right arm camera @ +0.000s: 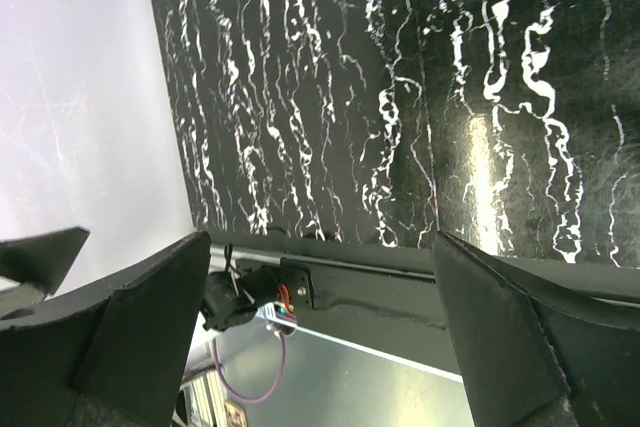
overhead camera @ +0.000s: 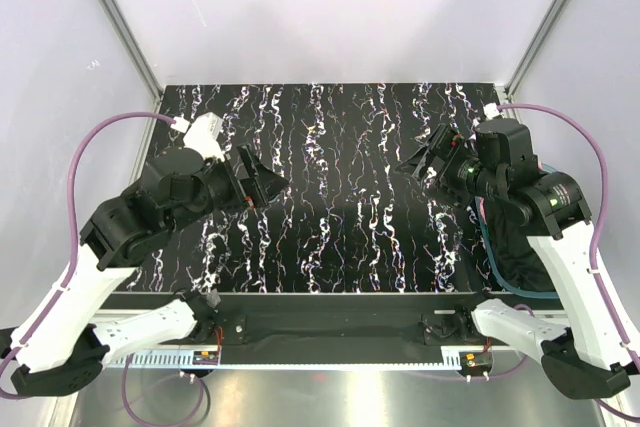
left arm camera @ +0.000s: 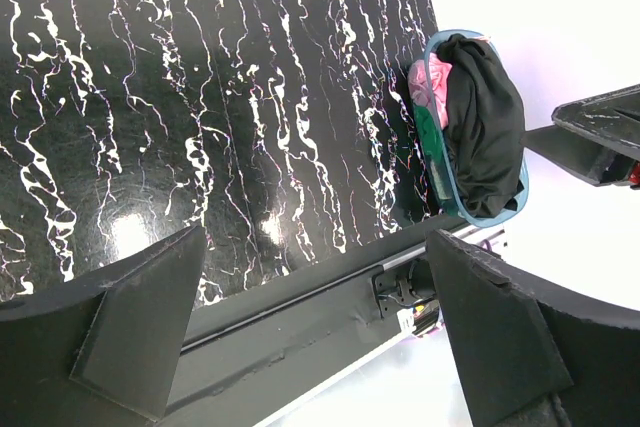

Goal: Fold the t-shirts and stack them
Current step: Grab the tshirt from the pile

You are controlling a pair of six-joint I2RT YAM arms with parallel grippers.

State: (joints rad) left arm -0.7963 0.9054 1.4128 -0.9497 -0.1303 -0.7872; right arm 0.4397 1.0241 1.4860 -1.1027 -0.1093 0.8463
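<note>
The t-shirts lie bundled in a translucent teal tub (left arm camera: pixel 490 219) at the table's right edge. A large black one (left arm camera: pixel 485 127) drapes over the top, with a pink one (left arm camera: pixel 430 85) and a green one (left arm camera: pixel 428 142) beside it. From above, the black t-shirt (overhead camera: pixel 515 252) shows in the tub (overhead camera: pixel 497 265) under the right arm. My left gripper (overhead camera: pixel 262 179) (left arm camera: pixel 315 247) hovers open over the table's left half with nothing between its fingers. My right gripper (overhead camera: pixel 425 159) (right arm camera: pixel 320 247) hangs open and empty over the right half, beside the tub.
The black marbled table (overhead camera: pixel 330 187) carries nothing between the two grippers. A dark rail (overhead camera: pixel 330 325) with both arm bases runs along the near edge. White walls close in the back and both sides.
</note>
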